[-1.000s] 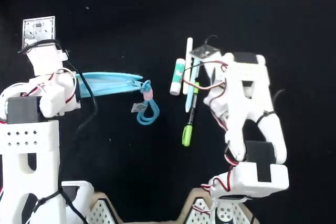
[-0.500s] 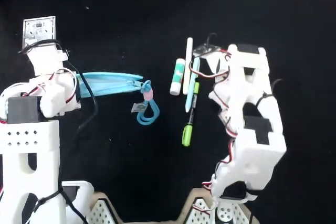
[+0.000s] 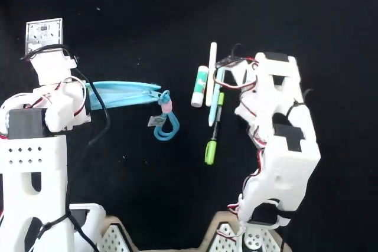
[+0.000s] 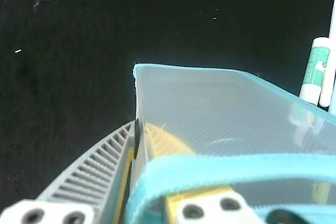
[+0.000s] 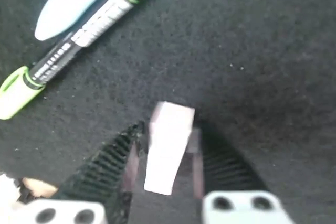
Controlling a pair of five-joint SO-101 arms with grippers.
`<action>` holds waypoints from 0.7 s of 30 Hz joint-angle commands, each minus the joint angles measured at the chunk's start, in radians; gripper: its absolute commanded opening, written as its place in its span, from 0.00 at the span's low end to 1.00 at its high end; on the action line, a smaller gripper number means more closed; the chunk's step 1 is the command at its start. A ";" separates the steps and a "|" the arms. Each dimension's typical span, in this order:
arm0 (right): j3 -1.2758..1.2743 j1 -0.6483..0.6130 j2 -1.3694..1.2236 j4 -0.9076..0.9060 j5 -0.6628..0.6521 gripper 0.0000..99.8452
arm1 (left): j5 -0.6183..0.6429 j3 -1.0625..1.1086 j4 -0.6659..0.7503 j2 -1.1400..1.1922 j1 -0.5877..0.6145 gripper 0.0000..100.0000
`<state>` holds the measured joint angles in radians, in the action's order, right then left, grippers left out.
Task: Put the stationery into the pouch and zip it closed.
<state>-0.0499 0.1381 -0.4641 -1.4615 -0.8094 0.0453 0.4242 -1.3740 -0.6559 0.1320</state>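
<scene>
While left gripper (image 3: 87,97) pinches pouch (image 3: 121,94) at far end, right gripper (image 5: 169,129) closes around white block (image 5: 167,153); pouch lengthwise toward it, pens (image 3: 213,123) between.

2 white plastic arms (image 3: 283,146), black servo blocks, red-and-white cables.

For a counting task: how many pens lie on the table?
3: white pen, blue pen and green marker pen, together beside the glue stick; the right arm may hide more.
</scene>
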 commanded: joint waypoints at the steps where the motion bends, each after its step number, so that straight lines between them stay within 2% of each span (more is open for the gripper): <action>1: 0.033 0.018 0.053 -0.009 -0.002 0.01 | 0.006 0.044 -0.008 0.008 -0.024 0.03; 9: 0.008 -0.051 0.449 -0.198 0.031 0.01 | 0.005 0.044 -0.006 0.008 -0.024 0.03; 17: -0.202 -0.137 0.891 -0.127 0.155 0.01 | 0.005 0.044 -0.008 0.008 -0.024 0.03; 21: -0.283 -0.226 1.121 -0.097 0.258 0.01 | 0.005 0.044 -0.006 0.008 -0.024 0.03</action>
<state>-0.3168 -0.0199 0.4703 -1.5888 -0.6283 0.0453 0.4242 -1.3740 -0.6559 0.1320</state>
